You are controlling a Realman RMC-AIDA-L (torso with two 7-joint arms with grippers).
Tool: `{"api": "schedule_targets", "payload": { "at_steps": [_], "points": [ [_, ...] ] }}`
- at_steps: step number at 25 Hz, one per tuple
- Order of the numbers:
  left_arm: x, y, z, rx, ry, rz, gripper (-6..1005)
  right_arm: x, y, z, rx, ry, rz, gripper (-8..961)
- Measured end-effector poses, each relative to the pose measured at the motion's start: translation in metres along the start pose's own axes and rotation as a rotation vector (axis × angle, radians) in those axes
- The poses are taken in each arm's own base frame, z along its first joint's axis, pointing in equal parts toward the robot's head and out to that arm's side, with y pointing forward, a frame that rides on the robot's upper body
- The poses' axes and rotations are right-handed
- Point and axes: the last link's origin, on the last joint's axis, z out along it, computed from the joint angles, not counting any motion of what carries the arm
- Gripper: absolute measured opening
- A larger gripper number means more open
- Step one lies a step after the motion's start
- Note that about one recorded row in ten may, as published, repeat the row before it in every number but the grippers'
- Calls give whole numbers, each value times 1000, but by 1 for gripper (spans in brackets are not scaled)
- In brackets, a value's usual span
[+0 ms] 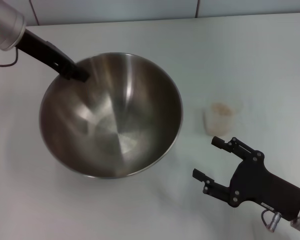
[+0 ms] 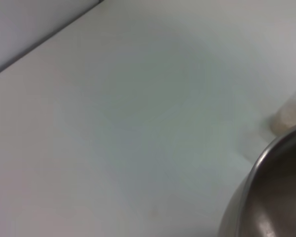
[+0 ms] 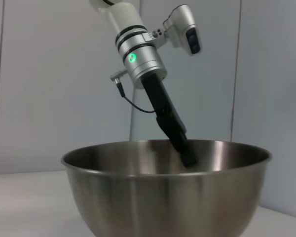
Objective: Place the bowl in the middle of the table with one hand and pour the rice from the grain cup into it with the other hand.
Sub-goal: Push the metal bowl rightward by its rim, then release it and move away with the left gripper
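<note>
On table: one bowl, one grain cup.

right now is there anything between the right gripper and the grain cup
No. In the head view only bare table separates the open right gripper from the grain cup, which holds the rice.
</note>
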Motion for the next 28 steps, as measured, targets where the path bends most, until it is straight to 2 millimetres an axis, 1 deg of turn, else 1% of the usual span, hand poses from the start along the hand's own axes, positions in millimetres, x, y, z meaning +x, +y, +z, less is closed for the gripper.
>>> {"api": "schedule_targets", "payload": {
  "at_steps": [3,6,7,8,9,12,19,25,28],
  "points": [
    [4,4,8,1,2,12,21,-1,0,3,-11,-3,-1,784],
    [3,6,16,0,-10,22,20,-1,0,6,-17,-7,-1,784],
    [1,8,22,-3,-23,31,20,-2,0,7,-20,-10,0,784],
    [1,8,22,-3,-23,31,20,-2,0,7,-20,-10,0,784],
    [1,10,27,2,-27,40,20,-2,0,8,-22,-11,-1,784],
    [0,10,33,22,-32,49,20,-3,-2,11,-29,-16,-7,784],
    [-2,10,39,37,-30,81,20,-4,-2,13,-32,-17,-9,784],
    [-5,5,42,82,-16,79,91,-5,-2,13,-33,-23,-8,785],
    [-2,4,40,94,-3,98,126,-4,-2,13,-33,-21,-8,785]
  ]
}}
